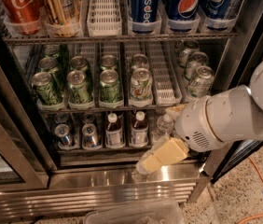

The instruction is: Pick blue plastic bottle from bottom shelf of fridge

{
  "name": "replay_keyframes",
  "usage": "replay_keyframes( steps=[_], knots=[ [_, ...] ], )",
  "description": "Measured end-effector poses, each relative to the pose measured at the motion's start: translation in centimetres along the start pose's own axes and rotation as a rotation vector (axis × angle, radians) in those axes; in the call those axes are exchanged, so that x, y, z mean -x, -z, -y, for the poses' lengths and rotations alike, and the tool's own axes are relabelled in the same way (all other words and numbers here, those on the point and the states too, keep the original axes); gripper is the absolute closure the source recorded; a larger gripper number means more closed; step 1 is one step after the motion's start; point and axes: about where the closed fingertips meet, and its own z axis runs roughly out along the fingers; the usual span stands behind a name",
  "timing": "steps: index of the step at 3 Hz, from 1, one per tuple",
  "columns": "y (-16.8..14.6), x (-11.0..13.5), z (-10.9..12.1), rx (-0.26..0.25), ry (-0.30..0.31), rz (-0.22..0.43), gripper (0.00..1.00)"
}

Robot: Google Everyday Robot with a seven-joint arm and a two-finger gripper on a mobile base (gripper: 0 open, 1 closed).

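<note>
Obs: gripper [144,163] low, outside fridge [99,195], at bottom shelf [101,150] lip; its opening: can't tell. brown plastic bottle [139,129] upright, up-left of it, twin bottle [114,130] left, water bottle [164,125] right. Rec: lift, level wrist, go in straight, grip body below cap.

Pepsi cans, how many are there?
3 Pepsi cans: left, middle, right, side by side on the top rack. More may hide behind. The gripper hangs low, in front of the bottom shelf.

We see the gripper [146,164] low before the bottom shelf [99,150], its arm [224,120] hiding the shelf's right end. The top edge crops the Pepsi cans [144,8].
</note>
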Motion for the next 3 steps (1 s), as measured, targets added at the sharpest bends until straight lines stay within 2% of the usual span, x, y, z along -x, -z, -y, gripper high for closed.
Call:
replay_keyframes(
  steps=[1,2,3],
  knots=[
    [0.0,0.0,0.0,0.0,0.0,0.0,0.0],
    [-1.0,0.1,-0.6,-0.035,-0.034,0.037,0.0],
    [-5.0,-1.2,-3.2,-0.04,-0.146,0.104,0.0]
  ],
)
